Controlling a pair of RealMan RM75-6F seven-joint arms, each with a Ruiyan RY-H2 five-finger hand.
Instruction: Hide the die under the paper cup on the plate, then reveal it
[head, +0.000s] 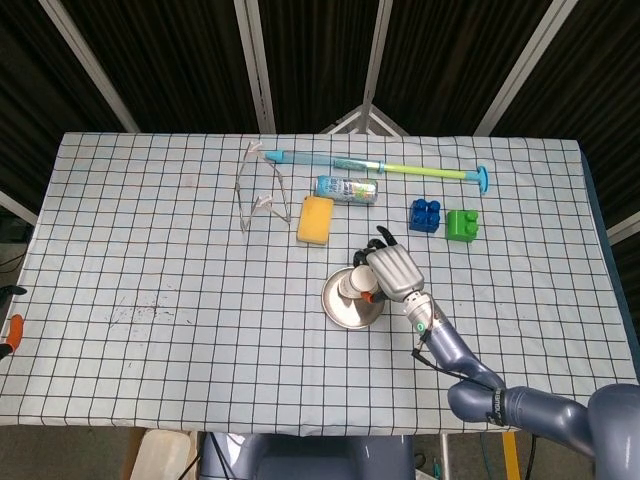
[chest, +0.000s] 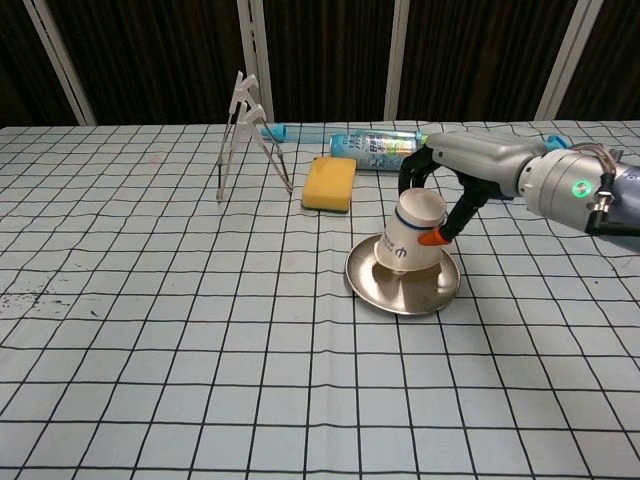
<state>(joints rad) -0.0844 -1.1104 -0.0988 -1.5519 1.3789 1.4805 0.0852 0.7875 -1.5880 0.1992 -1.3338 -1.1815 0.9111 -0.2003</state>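
A white paper cup (chest: 410, 240) hangs upside down and tilted over the round metal plate (chest: 430, 292), its rim raised off the plate on the near side. My right hand (chest: 465, 175) grips it from behind and the right, an orange-tipped thumb against its side. From above, the right hand (head: 393, 272) covers part of the cup (head: 355, 283) at the plate's (head: 340, 312) far right edge. I cannot make out the die; the space under the cup is in shadow. Only dark and orange fingertips (head: 10, 325) of my left hand show at the left edge.
Behind the plate lie a yellow sponge (chest: 330, 183) and a plastic bottle (chest: 380, 147) on its side. A metal folding stand (chest: 245, 130) is at the back left. A long toy stick (head: 400, 168), a blue brick (head: 425, 215) and a green brick (head: 462, 224) lie farther back right.
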